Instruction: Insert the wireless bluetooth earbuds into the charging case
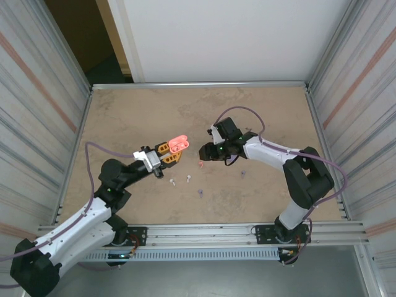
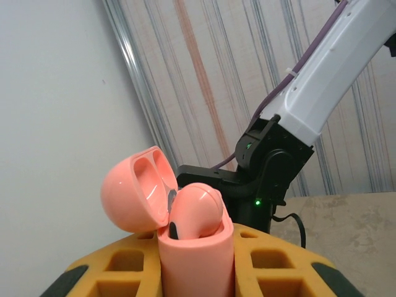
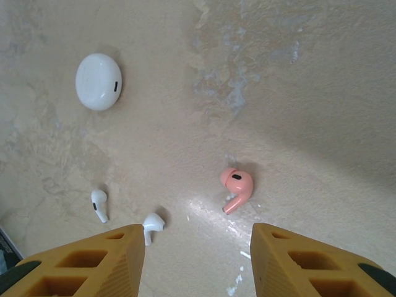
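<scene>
Clamping an open pink case (image 2: 193, 263) with one earbud (image 2: 197, 209) inside, left gripper (image 1: 169, 151); right gripper (image 3: 197, 247) apart.

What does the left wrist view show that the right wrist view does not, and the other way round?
Left wrist view: an open pink case gripped between yellow jaws, with one docked pink earbud in it and the right arm behind. Right wrist view: a closed white case, two white earbuds and a loose pink earbud lying on the table, jaws apart. Both: yellow jaws and the tan table.
</scene>
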Controlling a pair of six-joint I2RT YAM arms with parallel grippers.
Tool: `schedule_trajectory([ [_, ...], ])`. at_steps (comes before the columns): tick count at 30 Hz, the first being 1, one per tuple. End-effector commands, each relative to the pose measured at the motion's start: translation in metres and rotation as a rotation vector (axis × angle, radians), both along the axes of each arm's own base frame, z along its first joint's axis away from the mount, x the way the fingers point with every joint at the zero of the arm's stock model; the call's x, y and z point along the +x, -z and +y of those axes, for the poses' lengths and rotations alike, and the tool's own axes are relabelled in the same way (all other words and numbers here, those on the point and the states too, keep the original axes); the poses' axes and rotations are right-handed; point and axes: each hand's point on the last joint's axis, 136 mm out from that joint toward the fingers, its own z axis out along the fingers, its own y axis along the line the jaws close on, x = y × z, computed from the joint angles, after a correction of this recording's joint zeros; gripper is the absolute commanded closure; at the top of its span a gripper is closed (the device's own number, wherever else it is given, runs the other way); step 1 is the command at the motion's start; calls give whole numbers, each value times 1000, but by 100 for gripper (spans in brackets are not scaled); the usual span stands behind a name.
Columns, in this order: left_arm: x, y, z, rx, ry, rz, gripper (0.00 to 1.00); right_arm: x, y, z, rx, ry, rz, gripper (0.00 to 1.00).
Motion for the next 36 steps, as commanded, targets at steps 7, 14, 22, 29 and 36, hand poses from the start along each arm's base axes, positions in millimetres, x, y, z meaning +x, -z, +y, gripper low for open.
schedule_trajectory([
  [7, -7, -21, 2, -19, 5, -68, 100, 2, 6, 14, -24, -50, 15, 54],
  [14, -7, -21, 2, -18, 3, -67, 100, 3, 17, 17, -51, -61, 34, 56],
  [22, -6, -20, 3, -16, -5, -61, 100, 5, 40, 15, -113, -60, 53, 58],
  [29, -5, -18, 3, -13, -10, -56, 100, 5, 55, 16, -135, -62, 74, 60],
  [36, -3, -15, 4, -11, -18, -44, 100, 7, 61, 19, -140, -63, 74, 63],
])
